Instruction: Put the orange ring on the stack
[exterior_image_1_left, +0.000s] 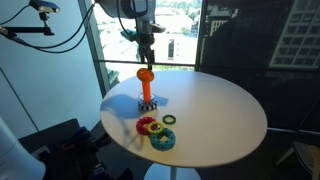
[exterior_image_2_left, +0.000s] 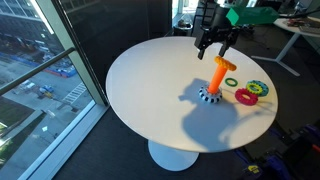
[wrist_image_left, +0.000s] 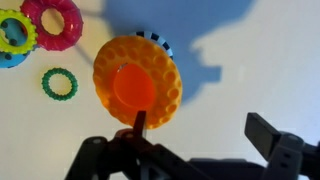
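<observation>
Arm (exterior_image_1_left: 134, 12) hanging vertical over tabletop (exterior_image_1_left: 220, 115), tool (exterior_image_1_left: 146, 52) pointing straight down, jaws standing apart, gripping nothing. Orange ring (wrist_image_left: 138, 82) sitting round top of stack (exterior_image_1_left: 146, 93), at 11 o'clock from tool in wrist view.

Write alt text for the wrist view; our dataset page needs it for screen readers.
Seen from above, the orange ring sits around the top of the stack, whose striped base shows beneath. The open gripper frames the bottom edge; loose rings lie top left on the white table.
</observation>
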